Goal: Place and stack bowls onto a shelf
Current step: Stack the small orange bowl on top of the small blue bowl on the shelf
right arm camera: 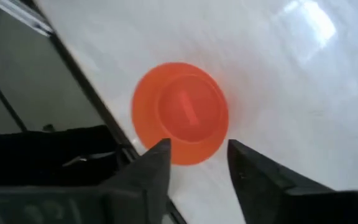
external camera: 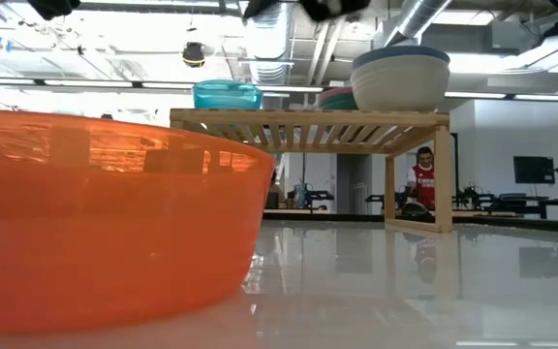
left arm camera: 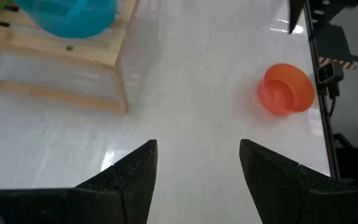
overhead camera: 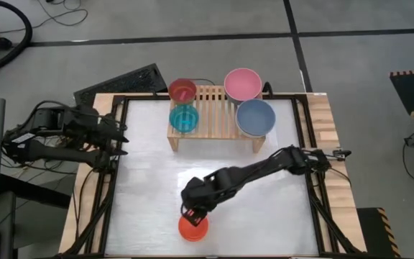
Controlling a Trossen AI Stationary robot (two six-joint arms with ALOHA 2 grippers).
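The orange bowl (overhead camera: pixel 193 228) stands upright on the table near its near edge, and it fills the left of the low view (external camera: pixel 105 223). My right gripper (overhead camera: pixel 193 214) hovers just above it, open, its fingertips over the bowl's rim (right arm camera: pixel 197 144) without touching. The shelf (overhead camera: pixel 218 124) stands at the far side of the table. On it are a magenta bowl (overhead camera: pixel 182 90), a cyan bowl (overhead camera: pixel 185 118), a pink bowl (overhead camera: pixel 243 84) and a slate blue bowl (overhead camera: pixel 256 117), which sits nested in a cream bowl (external camera: pixel 400 82). My left gripper (overhead camera: pixel 123 141) waits open at the table's left edge.
The black frame rails (overhead camera: pixel 118 173) run along the table's left and right sides. The bare white tabletop (overhead camera: pixel 250 208) lies between the shelf and the orange bowl. A person in a red shirt (external camera: pixel 422 179) shows in the room beyond the shelf. A dark keyboard-like panel (overhead camera: pixel 121 83) lies off the far left corner.
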